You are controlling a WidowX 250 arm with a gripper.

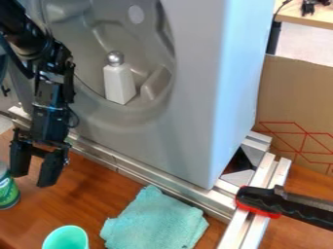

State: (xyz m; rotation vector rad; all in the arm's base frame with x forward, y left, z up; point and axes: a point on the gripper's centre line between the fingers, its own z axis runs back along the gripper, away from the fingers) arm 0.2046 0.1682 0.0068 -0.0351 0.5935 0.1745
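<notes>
The black gripper (33,177) hangs, fingertips down, over the brown wooden table (91,189) near the left edge of the view, its two fingers spread well apart with wood showing between them and nothing in their hold. Closest to it is the green can (8,188), cut off by the left edge, just beside the outer finger (whether they touch, I cannot tell). A stretch of wood separates the fingers from the teal cup (77,239), cut off at the bottom edge, and from the rumpled teal cloth (155,222) to its right. Behind these a metal rail (133,176) runs slantwise, bounding the wood along the foot of a big grey panel (189,141). A white bottle (119,83) with a silver ball top stands in the panel's rounded hollow. At the right edge, a black-and-red handle (296,208) reaches over the rails.
</notes>
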